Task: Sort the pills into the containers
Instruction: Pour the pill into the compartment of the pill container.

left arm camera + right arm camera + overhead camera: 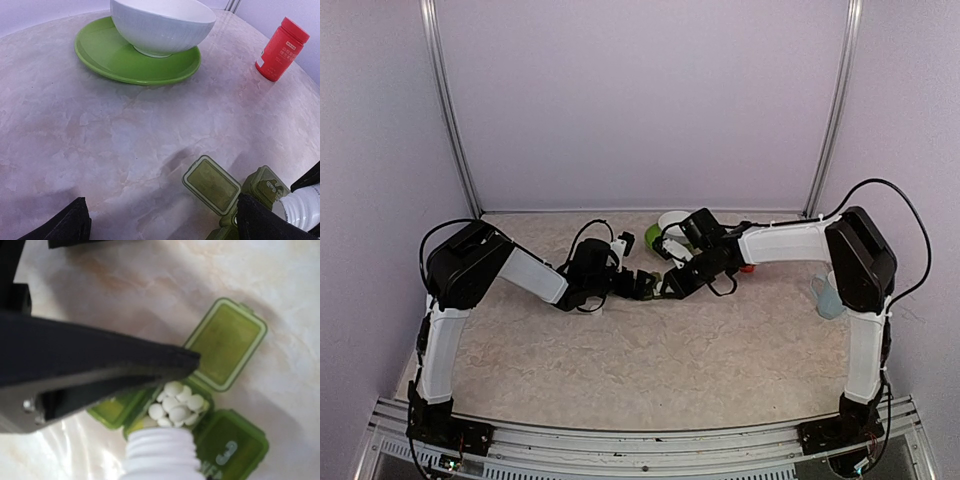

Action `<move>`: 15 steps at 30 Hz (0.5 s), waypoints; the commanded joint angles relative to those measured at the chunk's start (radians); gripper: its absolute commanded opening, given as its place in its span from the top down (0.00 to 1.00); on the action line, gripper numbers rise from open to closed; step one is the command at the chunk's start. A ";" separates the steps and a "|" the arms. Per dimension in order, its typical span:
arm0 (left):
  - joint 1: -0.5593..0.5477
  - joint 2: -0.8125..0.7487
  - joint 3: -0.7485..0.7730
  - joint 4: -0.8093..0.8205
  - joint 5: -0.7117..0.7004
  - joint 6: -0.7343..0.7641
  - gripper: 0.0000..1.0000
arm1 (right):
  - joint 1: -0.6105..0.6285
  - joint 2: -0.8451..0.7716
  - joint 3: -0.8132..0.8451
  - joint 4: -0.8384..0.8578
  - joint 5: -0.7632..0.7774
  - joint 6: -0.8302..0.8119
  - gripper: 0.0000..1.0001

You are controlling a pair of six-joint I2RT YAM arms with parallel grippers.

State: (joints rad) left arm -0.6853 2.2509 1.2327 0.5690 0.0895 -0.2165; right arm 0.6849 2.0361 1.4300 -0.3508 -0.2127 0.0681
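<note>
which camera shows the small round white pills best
Right wrist: small round white pills piled in an open compartment of the dark green plastic strip. Left wrist shows only the strip's lids, no pills; top view: arms hide them.

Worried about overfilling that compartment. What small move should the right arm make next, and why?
Probably tip the white bottle back upright: its mouth lies over an open compartment of the containers, where white pills already heap about to the rim.

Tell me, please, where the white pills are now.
In the right wrist view, low in the centre, the white pills lie in the open compartment of the containers, just at the mouth of the white bottle and below the raised lid.
</note>
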 commanded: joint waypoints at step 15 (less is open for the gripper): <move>0.006 0.012 -0.004 0.019 -0.009 0.001 0.01 | 0.009 -0.134 -0.289 0.460 -0.033 -0.012 0.82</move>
State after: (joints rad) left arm -0.6853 2.2509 1.2327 0.5690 0.0895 -0.2165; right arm 0.6849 1.9442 1.1820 -0.0429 -0.2214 0.0601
